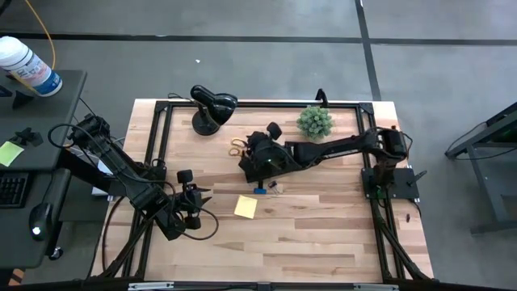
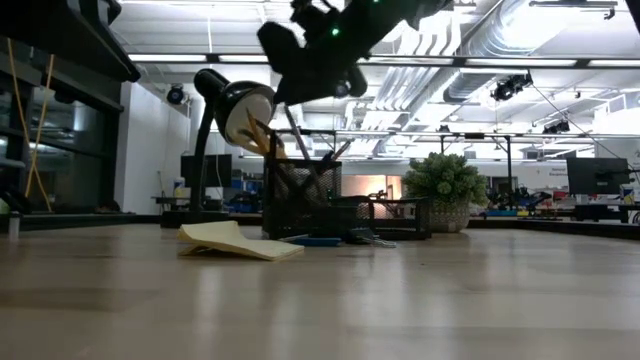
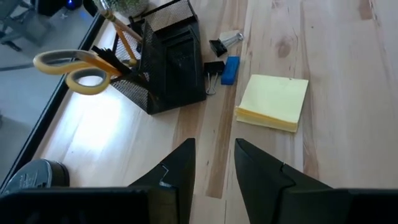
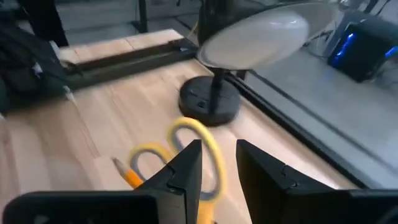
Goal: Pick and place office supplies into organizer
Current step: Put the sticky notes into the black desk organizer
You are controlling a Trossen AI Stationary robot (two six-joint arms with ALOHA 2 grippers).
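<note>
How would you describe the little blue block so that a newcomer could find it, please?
Start at the black mesh organizer near the table's middle. On the wood beside it lie black clips and the blue block, between organizer and yellow notepad; it alone is blue.

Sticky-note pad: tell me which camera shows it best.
The left wrist view: the sticky-note pad lies whole and unobstructed beside the organizer. The high view shows it as a small yellow square, the low view only edge-on, and the right wrist view misses it.

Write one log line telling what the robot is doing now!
right gripper: open above scissors in organizer | left gripper: open, waiting | sticky pad, blue block: on table
</note>
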